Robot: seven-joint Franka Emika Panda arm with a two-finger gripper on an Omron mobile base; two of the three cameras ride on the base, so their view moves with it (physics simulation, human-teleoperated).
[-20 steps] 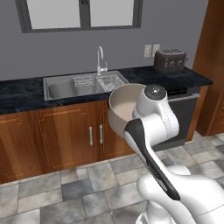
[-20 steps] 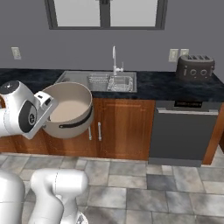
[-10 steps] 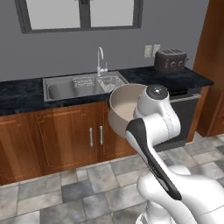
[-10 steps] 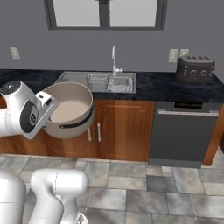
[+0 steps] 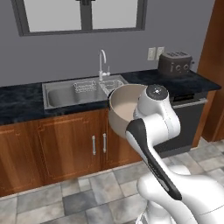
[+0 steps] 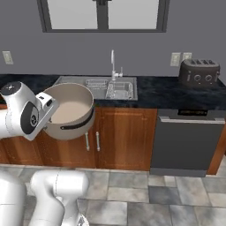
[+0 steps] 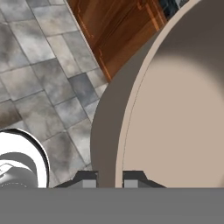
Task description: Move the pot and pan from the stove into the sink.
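The beige pot (image 5: 124,108) hangs tilted in the air in front of the cabinet doors, just below and in front of the sink (image 5: 52,104). My gripper (image 6: 51,111) is shut on the pot's (image 6: 70,110) near rim, to the left of the sink (image 6: 66,80). In the hand view both fingertips (image 7: 85,179) straddle the rim of the pot (image 7: 175,109), whose pale inside spreads to the right. From the left base camera, my own arm hides the hand. The pan and the stove are out of view.
A curved faucet (image 5: 103,63) and a wire rack (image 5: 85,86) stand at the sink. A toaster (image 5: 175,63) sits on the dark counter to the right, above a dishwasher (image 6: 185,141). Wooden cabinet doors (image 5: 65,148) run under the counter, over a tiled floor (image 7: 39,74).
The whole picture has shifted very slightly, so the base has crept. The pot stays in my grip at the same place relative to the arm.
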